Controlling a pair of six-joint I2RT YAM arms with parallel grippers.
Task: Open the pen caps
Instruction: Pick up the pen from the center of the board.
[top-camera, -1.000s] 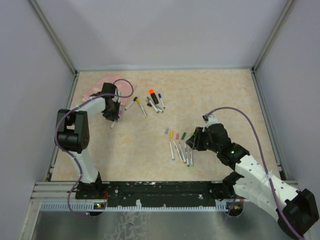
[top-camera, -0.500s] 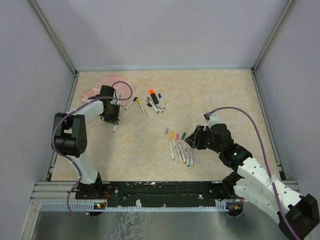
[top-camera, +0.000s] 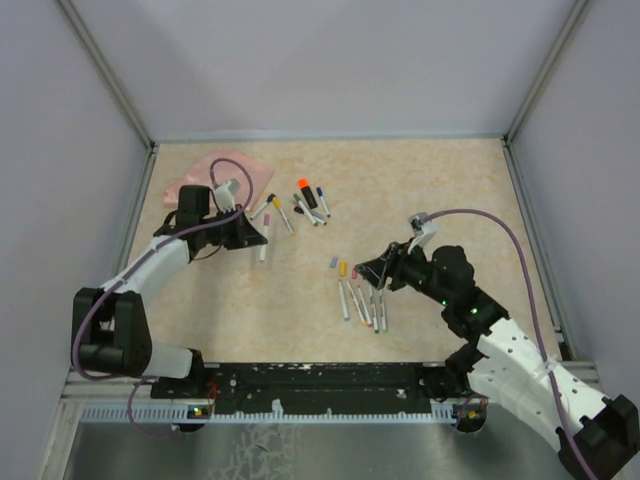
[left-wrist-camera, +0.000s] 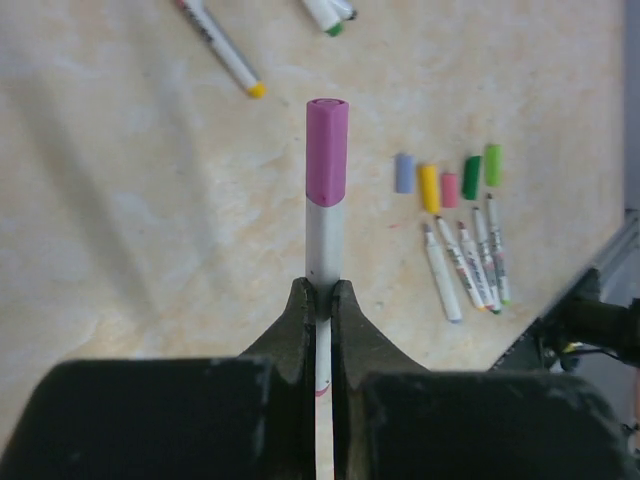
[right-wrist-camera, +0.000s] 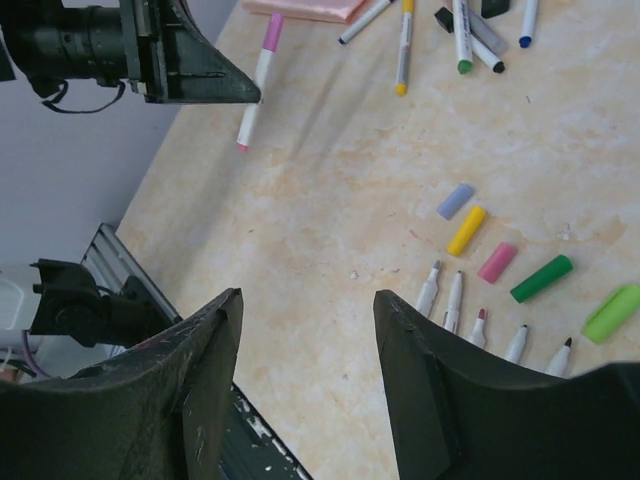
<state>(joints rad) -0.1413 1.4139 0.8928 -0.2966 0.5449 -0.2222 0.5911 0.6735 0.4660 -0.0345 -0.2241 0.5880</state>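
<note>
Holding a pen by its white barrel, the left gripper is clamped tight. The magenta cap projects clear of the fingertips and points toward the far side of the table. The right gripper hangs with jaws apart and empty above five loose caps and the row of bared pens. The magenta cap sits fully on its pen, well apart from the right gripper. For a clean pull, the right jaws should probably close on the cap alone, in line with the barrel, then draw straight along the pen's axis. An off-axis tug could lever the pen out of the left grip. Further capped pens lie at the far side, near the pouch.
</note>
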